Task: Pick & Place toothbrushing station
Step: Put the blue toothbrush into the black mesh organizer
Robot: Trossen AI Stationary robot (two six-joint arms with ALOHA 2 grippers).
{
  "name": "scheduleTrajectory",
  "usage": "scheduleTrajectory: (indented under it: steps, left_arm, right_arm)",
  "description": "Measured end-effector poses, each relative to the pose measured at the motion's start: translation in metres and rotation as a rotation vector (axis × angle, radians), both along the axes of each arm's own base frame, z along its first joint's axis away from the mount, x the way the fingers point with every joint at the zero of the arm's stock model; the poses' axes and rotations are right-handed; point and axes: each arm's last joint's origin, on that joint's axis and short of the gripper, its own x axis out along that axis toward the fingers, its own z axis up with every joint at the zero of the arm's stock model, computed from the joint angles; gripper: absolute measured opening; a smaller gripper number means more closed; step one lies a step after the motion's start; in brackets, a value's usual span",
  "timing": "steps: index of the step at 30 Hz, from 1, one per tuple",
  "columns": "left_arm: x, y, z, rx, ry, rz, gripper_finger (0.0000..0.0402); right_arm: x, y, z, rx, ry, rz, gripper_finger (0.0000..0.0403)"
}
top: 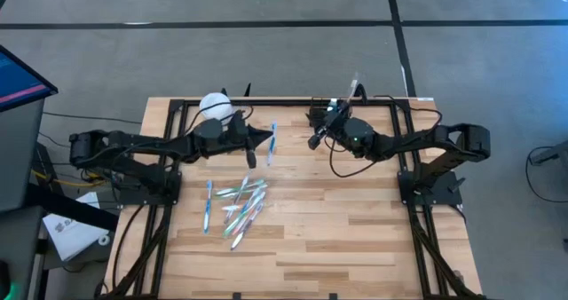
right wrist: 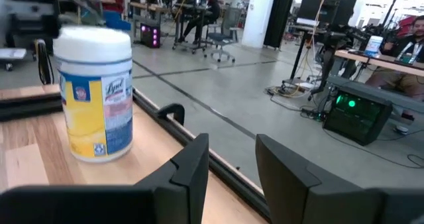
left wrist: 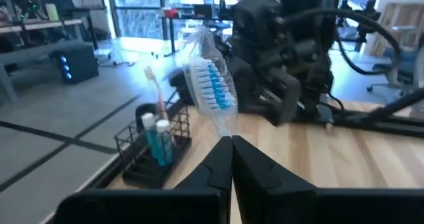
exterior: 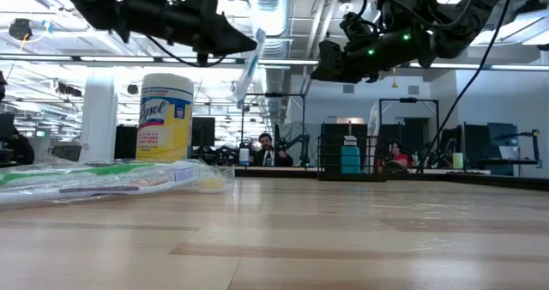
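Currently a wrapped toothbrush (left wrist: 211, 85) is pinched by the left gripper (left wrist: 231, 144) only at its tip, so it could slip or swing before the wire-mesh caddy (left wrist: 151, 152) at the table's far edge is reached, while the right gripper (right wrist: 232, 159) is held open.

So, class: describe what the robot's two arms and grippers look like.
Both arms are dark, jointed and slender, with black cables looping alongside. The left gripper has two tapered black fingers; the right gripper has two flat, angular black fingers. Green lights glow on one arm in the low view.
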Motion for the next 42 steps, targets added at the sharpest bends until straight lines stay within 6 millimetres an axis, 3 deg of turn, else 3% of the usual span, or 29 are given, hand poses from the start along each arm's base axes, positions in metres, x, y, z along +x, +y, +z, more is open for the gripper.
scheduleTrajectory:
  steps: [8, 13, 22, 35, 42]
  left_arm:
    - [0.009, 0.022, -0.01, 0.016, -0.068, -0.039, 0.0]
    - [0.013, 0.023, -0.011, 0.042, -0.104, -0.081, 0.0]
    - [0.013, 0.021, -0.009, 0.086, -0.113, -0.124, 0.0]
    - [0.015, 0.015, -0.006, 0.098, -0.142, -0.145, 0.0]
    - [0.016, 0.011, -0.006, 0.122, -0.139, -0.161, 0.0]
  right_arm:
    - [0.002, 0.002, 0.0, 0.026, -0.023, 0.093, 0.0116]
    - [0.005, 0.007, 0.006, 0.072, -0.111, 0.298, 0.0116]
    - [0.007, 0.012, 0.014, 0.113, -0.22, 0.508, 0.0116]
    - [0.033, 0.023, 0.025, 0.103, -0.23, 0.598, 0.0116]
    - [0.035, 0.017, 0.025, 0.111, -0.233, 0.58, 0.0116]
